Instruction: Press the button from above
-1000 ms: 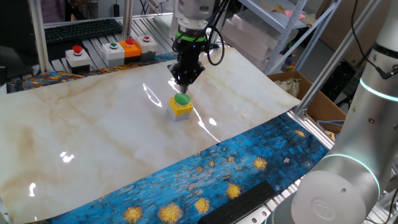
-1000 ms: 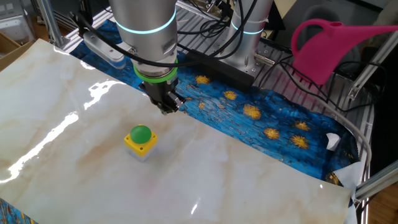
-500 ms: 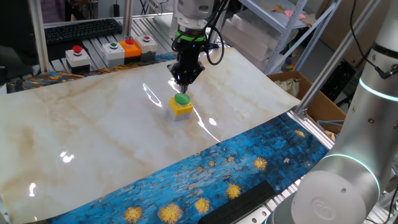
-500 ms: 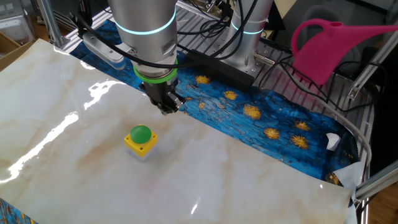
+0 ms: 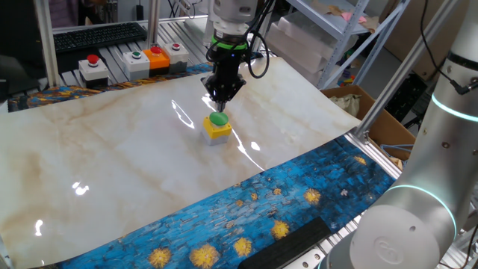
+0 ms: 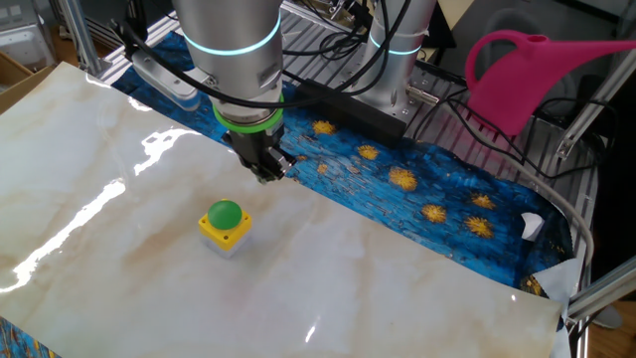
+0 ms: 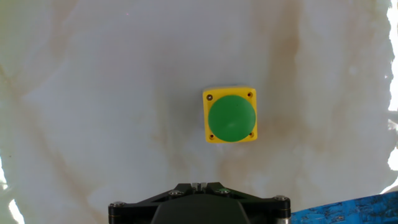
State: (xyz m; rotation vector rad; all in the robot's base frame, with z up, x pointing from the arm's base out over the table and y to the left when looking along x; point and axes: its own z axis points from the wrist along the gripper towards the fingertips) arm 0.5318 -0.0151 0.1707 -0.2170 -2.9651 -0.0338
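The button (image 5: 218,119) is a green dome on a small yellow cube box, standing on the marble-pattern table top (image 5: 112,157). It also shows in the other fixed view (image 6: 225,214) and in the hand view (image 7: 231,117). My gripper (image 5: 223,97) hangs in the air, pointing down, a little above the button and off to its near side. In the other fixed view the gripper (image 6: 266,175) is up and to the right of the button, apart from it. In the hand view the fingertips (image 7: 199,185) touch each other, shut and empty; the button lies ahead, slightly right.
Grey-white boxes with a red button (image 5: 93,67) and a green button (image 5: 137,61) and an orange box (image 5: 157,57) stand at the table's far edge. A pink watering can (image 6: 527,75) is off the table. A blue starry cloth (image 5: 261,209) borders the marble top. A second arm (image 5: 426,187) stands at the right.
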